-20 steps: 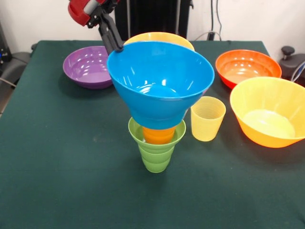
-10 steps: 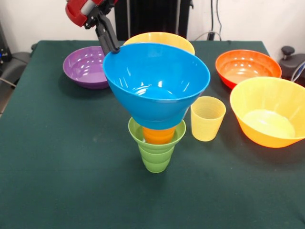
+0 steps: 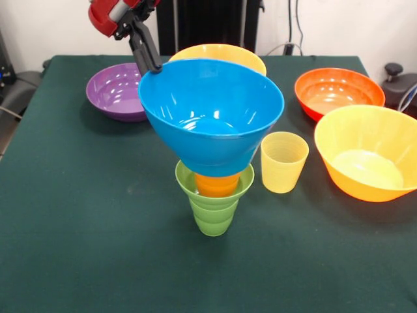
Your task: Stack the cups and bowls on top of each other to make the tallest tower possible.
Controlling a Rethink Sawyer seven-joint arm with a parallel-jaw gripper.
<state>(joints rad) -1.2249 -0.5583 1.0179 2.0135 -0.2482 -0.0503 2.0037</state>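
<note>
A green ribbed cup [image 3: 212, 210] stands at the table's middle with an orange cup [image 3: 216, 185] nested inside it. Right above them hangs a medium blue bowl [image 3: 212, 114], tilted a little, its base at the orange cup's mouth; whether they touch I cannot tell. My gripper [image 3: 151, 66] comes in from the upper left and is shut on the blue bowl's far left rim. A pale yellow cup [image 3: 283, 162] stands upright just right of the stack.
A purple bowl [image 3: 116, 91] sits at the far left and a red-orange bowl [image 3: 337, 91] at the far right. One big orange bowl [image 3: 368, 156] lies at the right edge. Another big orange bowl [image 3: 218, 51] shows behind the blue one.
The gripper and the blue bowl have shifted slightly to the left over the stack. The bowl's tilt has changed a little. The cups and the other bowls have not moved.
</note>
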